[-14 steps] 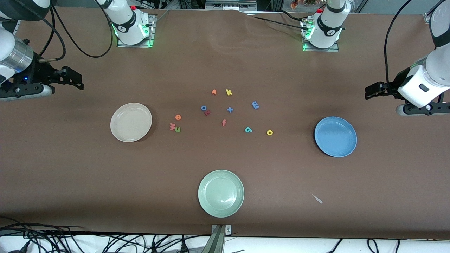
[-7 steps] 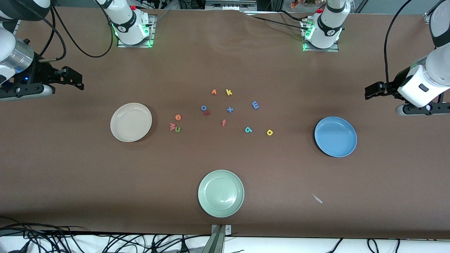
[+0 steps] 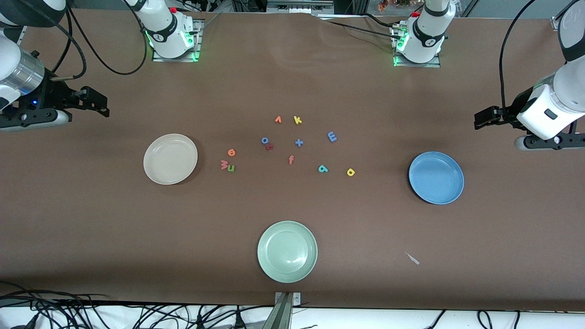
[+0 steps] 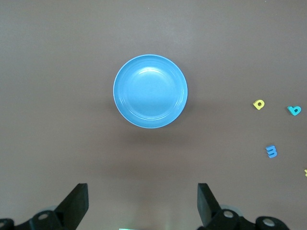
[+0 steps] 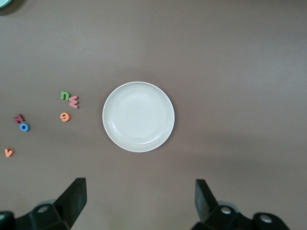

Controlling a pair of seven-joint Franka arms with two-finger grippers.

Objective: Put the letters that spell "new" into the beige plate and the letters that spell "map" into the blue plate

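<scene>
Nothing has moved in the last second, so we have yet to start sorting.

Both plates are bare: the beige plate (image 3: 170, 159) has e (image 3: 231, 152), w (image 3: 224, 164) and n (image 3: 231, 168) just beside it; m (image 3: 332, 136), p (image 3: 322, 169) and a (image 3: 350, 172) lie toward the blue plate (image 3: 436, 177). Our left end effector (image 4: 142, 207) and right end effector (image 5: 140, 203) hover spread wide, empty, each above its plate's end of the worktop (image 3: 292, 82).
</scene>
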